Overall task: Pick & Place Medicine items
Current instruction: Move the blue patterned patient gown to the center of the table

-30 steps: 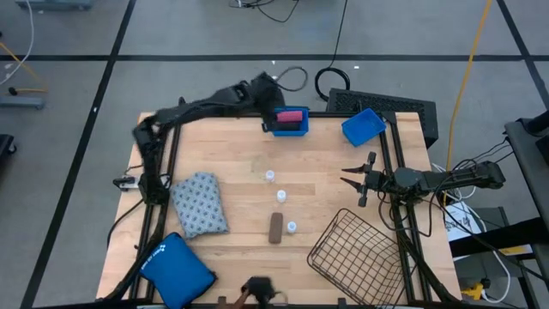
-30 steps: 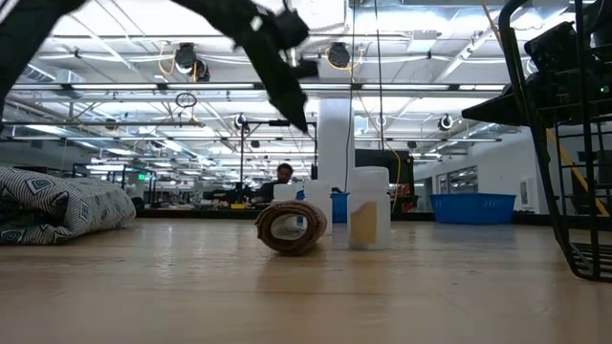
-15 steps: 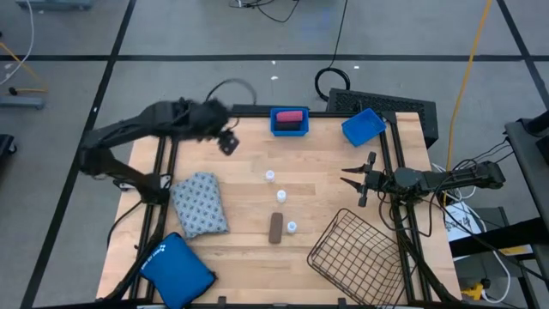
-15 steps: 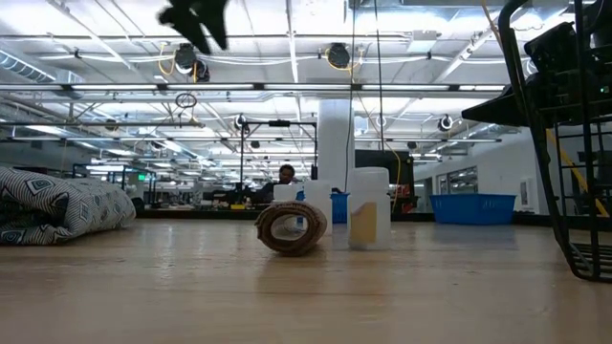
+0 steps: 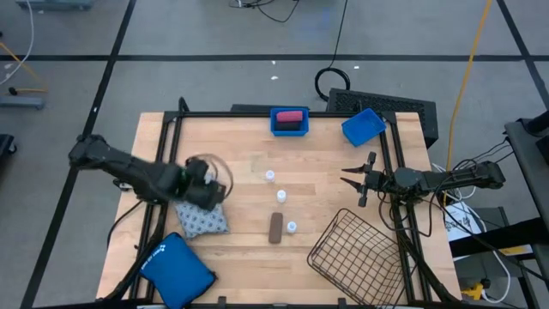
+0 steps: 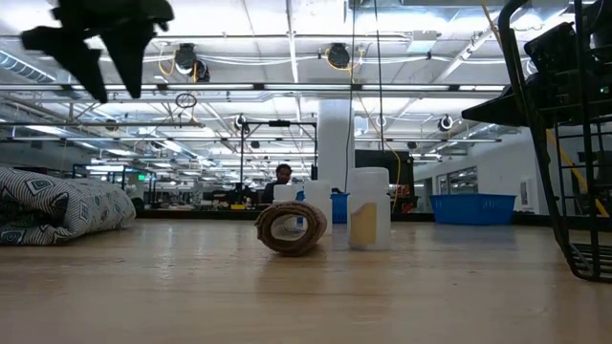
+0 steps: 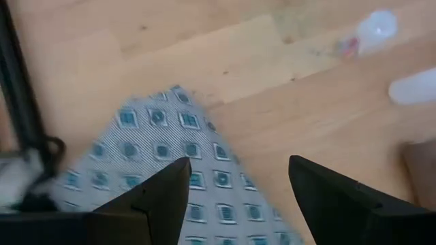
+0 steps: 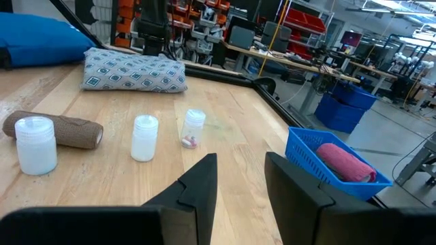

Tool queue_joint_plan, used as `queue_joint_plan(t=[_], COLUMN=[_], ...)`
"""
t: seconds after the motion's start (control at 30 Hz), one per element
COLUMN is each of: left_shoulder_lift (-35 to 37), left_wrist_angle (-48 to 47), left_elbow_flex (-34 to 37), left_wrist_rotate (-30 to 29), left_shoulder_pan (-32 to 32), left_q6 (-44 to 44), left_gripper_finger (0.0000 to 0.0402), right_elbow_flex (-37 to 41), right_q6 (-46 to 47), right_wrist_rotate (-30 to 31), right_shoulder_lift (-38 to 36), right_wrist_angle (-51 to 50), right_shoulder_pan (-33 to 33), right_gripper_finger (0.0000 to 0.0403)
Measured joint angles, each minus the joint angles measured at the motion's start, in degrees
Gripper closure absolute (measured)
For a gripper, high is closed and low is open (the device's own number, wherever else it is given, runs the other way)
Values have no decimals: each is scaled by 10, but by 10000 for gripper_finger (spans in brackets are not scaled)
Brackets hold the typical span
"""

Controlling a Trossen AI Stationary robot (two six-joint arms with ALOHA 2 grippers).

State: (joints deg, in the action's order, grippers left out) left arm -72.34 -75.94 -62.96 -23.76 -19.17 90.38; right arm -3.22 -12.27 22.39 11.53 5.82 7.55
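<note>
My left gripper (image 5: 204, 184) hangs open above the grey-blue patterned soft pack (image 5: 199, 206), which lies flat near the table's left edge; in the left wrist view its fingers (image 7: 160, 194) straddle the pack's corner (image 7: 178, 139) without touching. A pink bandage roll lies in a blue bin (image 5: 289, 129) at the far edge. Three white vials (image 5: 269, 176) (image 5: 280, 196) (image 5: 292, 227) stand mid-table beside a brown bandage roll lying on its side. My right gripper (image 5: 353, 178) waits open at the right. A black item shows beside the pink roll.
A second blue bin (image 5: 363, 126) sits at the far right corner, a tilted wire basket (image 5: 356, 253) near the right front, and a large plain blue pouch (image 5: 176, 264) at the near left corner. Black frame rails (image 5: 163, 163) run along the table's sides.
My left arm has swung away from the far blue bin, leaving the pink bandage roll inside it, and travelled toward the table's left and near side. It now hangs over the patterned pack. Nothing else has moved.
</note>
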Motion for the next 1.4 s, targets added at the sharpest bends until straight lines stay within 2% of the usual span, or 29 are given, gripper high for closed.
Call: queue_joint_plan(t=[0.13, 0.3, 0.4, 0.5, 0.63, 0.83, 1.03, 1.2, 1.4], left_shoulder_lift=[39, 39, 15, -22, -58, -83, -90, -89, -89], left_wrist_angle=[3, 63, 78, 67, 64, 107, 189, 300, 344], left_elbow_flex=[62, 128, 153, 159, 165, 188, 224, 269, 286], left_wrist_rotate=[-38, -32, 39, 105, 105, 111, 59, 35, 5], left_shoulder_pan=[-123, -257, -299, -309, -289, -254, -233, -206, -168], left_q6=[205, 433, 535, 566, 567, 549, 511, 397, 277], left_gripper_finger=[147, 147, 147, 147, 147, 147, 147, 147, 147], right_elbow_flex=[0, 0, 0, 0, 0, 0, 0, 0, 0], right_q6=[0, 0, 0, 0, 0, 0, 0, 0, 0], right_wrist_rotate=[0, 0, 0, 0, 0, 0, 0, 0, 0], right_shoulder_lift=[0, 0, 0, 0, 0, 0, 0, 0, 0], right_wrist_angle=[0, 0, 0, 0, 0, 1, 1, 1, 1], right_shoulder_pan=[0, 0, 0, 0, 0, 0, 0, 0, 0], right_gripper_finger=[287, 287, 287, 287, 287, 287, 287, 287, 287])
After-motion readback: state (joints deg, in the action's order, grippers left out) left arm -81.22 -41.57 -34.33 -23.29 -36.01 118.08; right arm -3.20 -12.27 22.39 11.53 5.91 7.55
